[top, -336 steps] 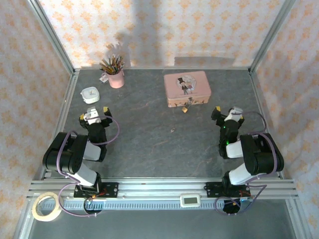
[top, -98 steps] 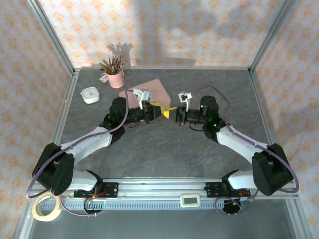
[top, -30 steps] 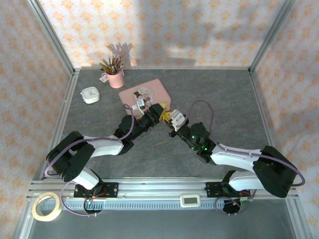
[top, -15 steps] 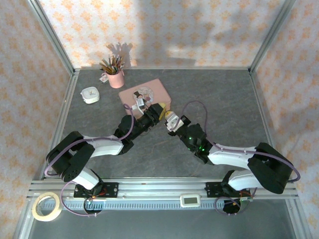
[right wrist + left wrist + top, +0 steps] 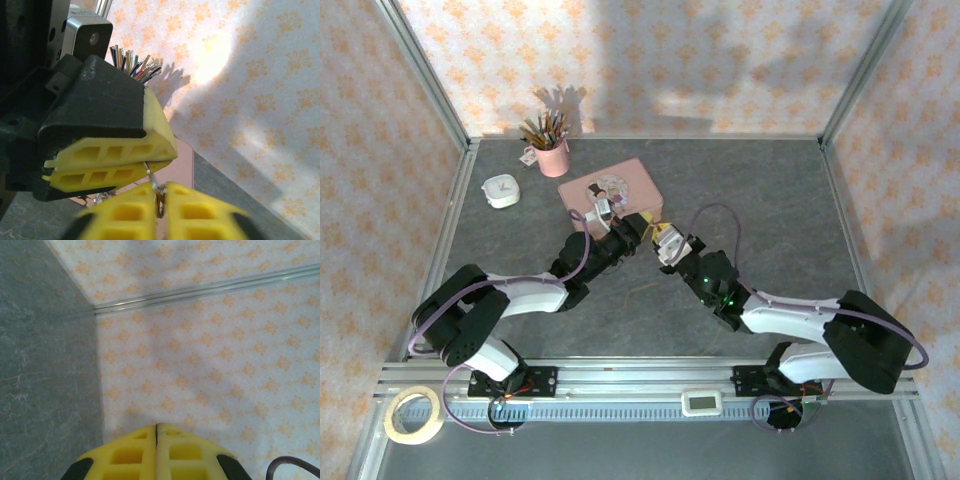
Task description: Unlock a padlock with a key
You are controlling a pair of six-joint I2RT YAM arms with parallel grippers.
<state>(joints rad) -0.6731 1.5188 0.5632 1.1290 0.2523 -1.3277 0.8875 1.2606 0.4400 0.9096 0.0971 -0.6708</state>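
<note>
Just in front of the pink tin (image 5: 610,188), right gripper (image 5: 160,192) letting go of the key (image 5: 159,205), a tiny ring-headed sliver, its thin silvery stem reaching into the left gripper (image 5: 167,159), pads pressed together, padlock too small to make out
</note>
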